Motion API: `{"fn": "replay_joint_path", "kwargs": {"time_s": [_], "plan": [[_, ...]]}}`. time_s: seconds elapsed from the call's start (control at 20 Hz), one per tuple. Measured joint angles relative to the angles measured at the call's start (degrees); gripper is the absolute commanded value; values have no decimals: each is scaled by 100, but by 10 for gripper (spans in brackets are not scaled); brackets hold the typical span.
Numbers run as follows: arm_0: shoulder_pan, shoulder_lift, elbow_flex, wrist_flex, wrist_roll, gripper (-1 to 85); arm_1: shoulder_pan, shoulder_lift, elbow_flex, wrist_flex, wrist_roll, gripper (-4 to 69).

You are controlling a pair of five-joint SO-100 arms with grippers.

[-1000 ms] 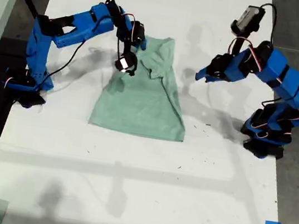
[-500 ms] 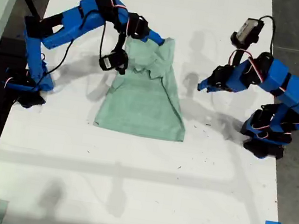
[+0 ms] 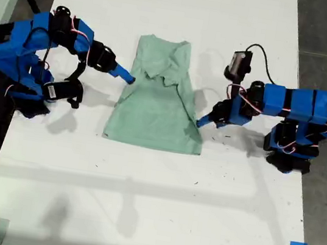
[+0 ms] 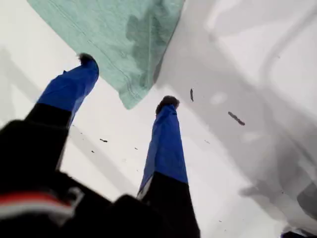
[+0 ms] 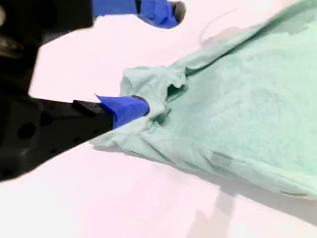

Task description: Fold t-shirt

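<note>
The t-shirt (image 3: 156,106) lies mid-table, partly folded; my second gripper (image 5: 158,58) has backed off to its left edge in the exterior view, jaws apart; my first gripper (image 4: 128,80) has dropped, jaws apart, astride the near right hem corner (seemingly not yet pinched).

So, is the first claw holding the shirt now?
No, my first claw is open, its fingers on both sides of the shirt corner.

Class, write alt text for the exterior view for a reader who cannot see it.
A pale green t-shirt, partly folded, lies on a white table between two blue arms; each open tool, my first and my second, sits at an opposite edge.
</note>
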Motion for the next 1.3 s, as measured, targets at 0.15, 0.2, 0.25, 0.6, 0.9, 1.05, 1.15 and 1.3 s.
{"fn": "replay_joint_path", "kwargs": {"time_s": [0.15, 0.2, 0.25, 0.6, 0.9, 1.05, 1.15, 1.3], "plan": [[396, 26, 246, -62, -360, 284, -308, -668, 26, -501, 264, 299], [466, 26, 246, -97, -404, 283, -404, -949, 35, -677, 308, 298], [519, 26, 246, -114, -439, 282, -501, -1230, 35, -844, 387, 285], [571, 26, 246, -114, -475, 278, -782, -2162, 79, -1714, 624, 21], [571, 26, 246, -114, -475, 276, -800, -2171, -615, -879, 598, -15], [571, 26, 246, -114, -475, 274, -809, -2268, -2030, 185, 536, -15], [571, 26, 246, -114, -475, 272, -888, -2839, -3182, 606, 483, -15], [571, 26, 246, -114, -475, 272, -1090, -4228, -4860, 729, 431, -15]]}}
